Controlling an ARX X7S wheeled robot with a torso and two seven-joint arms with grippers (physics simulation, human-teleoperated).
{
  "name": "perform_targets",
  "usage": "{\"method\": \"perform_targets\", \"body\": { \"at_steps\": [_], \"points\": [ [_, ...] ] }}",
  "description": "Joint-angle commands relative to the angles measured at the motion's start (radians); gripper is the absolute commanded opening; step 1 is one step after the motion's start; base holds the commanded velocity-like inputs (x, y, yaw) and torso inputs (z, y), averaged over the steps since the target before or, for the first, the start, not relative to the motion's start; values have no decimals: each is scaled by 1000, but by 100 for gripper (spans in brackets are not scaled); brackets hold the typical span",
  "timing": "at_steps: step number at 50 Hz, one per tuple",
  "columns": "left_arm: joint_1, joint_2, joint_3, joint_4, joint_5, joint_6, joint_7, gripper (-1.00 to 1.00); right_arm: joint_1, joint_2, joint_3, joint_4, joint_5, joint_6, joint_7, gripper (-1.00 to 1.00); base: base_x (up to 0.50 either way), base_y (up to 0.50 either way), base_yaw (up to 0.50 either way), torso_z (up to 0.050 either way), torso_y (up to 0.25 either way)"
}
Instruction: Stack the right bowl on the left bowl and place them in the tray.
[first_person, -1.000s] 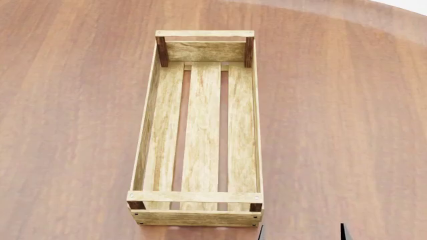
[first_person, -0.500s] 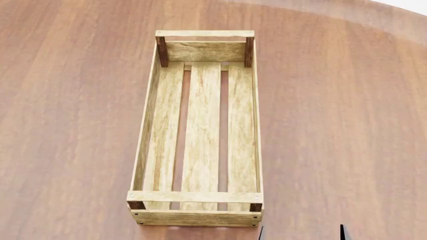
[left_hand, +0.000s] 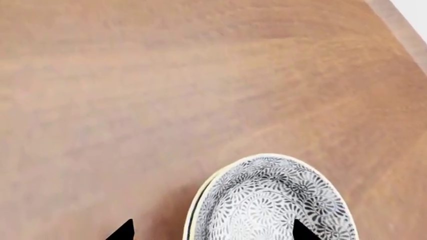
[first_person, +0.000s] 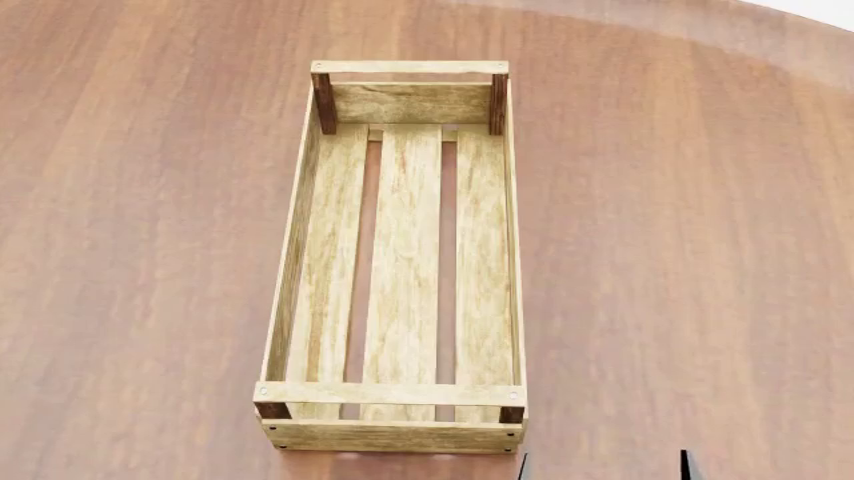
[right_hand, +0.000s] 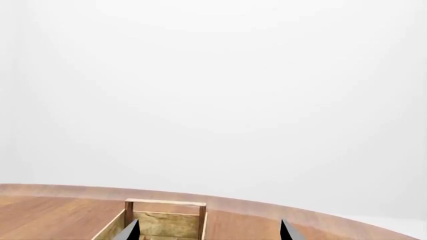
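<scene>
Nothing has shifted vs the head views from a sec ago: the tray (first_person: 396, 262) sits in the same spot on the table (first_person: 147, 250), empty, and the two dark tips at the near edge beside the tray's near right corner haven't budged, so we read this as a pause w/ no progress on the stacking yet. In the left wrist view a patterned bowl (left_hand: 273, 200) rests upright on the table, and our left gripper (left_hand: 212, 231) hangs over it w/ fingers spread wide, one tip (left_hand: 303, 231) over the bowl's inside, the other out over bare wood beside the rim; not touching that we can tell. Bowl isn't in the head view, so we can't place it relative to the tray, nor say if it's the left or right one; the 2nd bowl shows nowhere. Right gripper (right_hand: 209, 231) is also spread wide, holding nothing, looking along the tray from its near end. Both bowls still need stacking, then moving into the tray; our guess is a grasp comes first
</scene>
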Motion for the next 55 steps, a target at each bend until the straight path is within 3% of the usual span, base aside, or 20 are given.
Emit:
{"method": "perform_targets", "body": {
  "at_steps": [1, 35, 36, 55],
  "points": [
    [-9, 20, 9, 1, 58, -14, 14, 100, -1, -13, 19, -13, -16, 12, -15, 100, 0, 0, 0, 0, 0],
    [-47, 28, 78, -68, 158, 32, 15, 100, 7, -13, 8, 16, -18, 0, -9, 100, 0, 0, 0, 0, 0],
    [-46, 28, 79, -68, 159, 33, 15, -100, 8, -13, 7, 16, -18, 0, -9, 100, 0, 0, 0, 0, 0],
    [-43, 32, 99, -44, 187, 46, 17, -100, 8, -10, 2, 16, -19, 0, -5, 100, 0, 0, 0, 0, 0]
  ]
}}
